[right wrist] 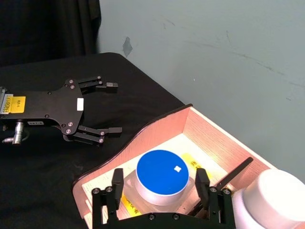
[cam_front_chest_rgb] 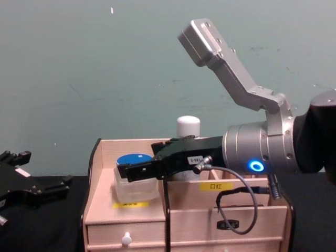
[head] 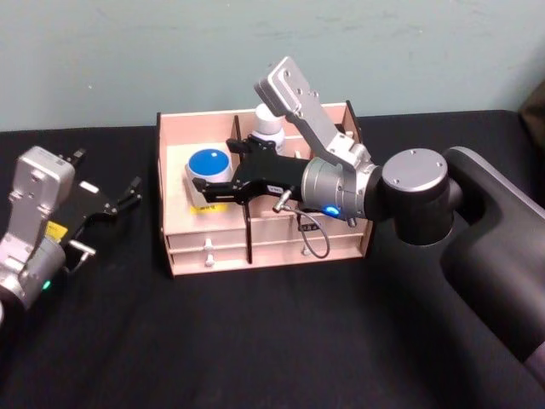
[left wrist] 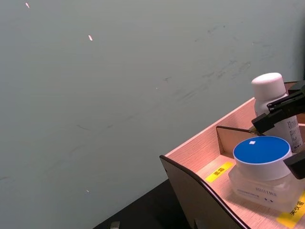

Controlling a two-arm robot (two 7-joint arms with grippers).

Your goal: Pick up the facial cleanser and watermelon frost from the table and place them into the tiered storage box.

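Head view: the right gripper (head: pixel 213 189) reaches over the tiered storage box (head: pixel 255 247), its black fingers spread wide on either side of the blue-lidded jar (head: pixel 207 164), which sits in the box's left compartment. A white-capped bottle (head: pixel 269 124) stands upright in the rear compartment, just behind the gripper's body. The left gripper (head: pixel 128 194) rests open over the black table (head: pixel 255 341), well apart from the box.

Left wrist view: the jar (left wrist: pixel 262 164) sits on the box floor beside a yellow label (left wrist: pixel 219 171), the bottle (left wrist: pixel 271 102) behind it, with dark fingertips (left wrist: pixel 267 121) of the right gripper on both sides.

Right wrist view: the jar's (right wrist: pixel 162 174) blue lid lies directly ahead, between the spread fingers (right wrist: pixel 116 183), not visibly clamped. The left gripper (right wrist: pixel 107 107) lies beyond the box wall, empty and open.

Chest view: the right gripper (cam_front_chest_rgb: pixel 134 170) hangs level with the jar (cam_front_chest_rgb: pixel 134 176); the bottle (cam_front_chest_rgb: pixel 188 126) rises behind. The right arm is plainly nearer. Both items appear stowed, so a straight lift clear looks the likely next move. A plain green wall (cam_front_chest_rgb: pixel 105 68) backs the scene.
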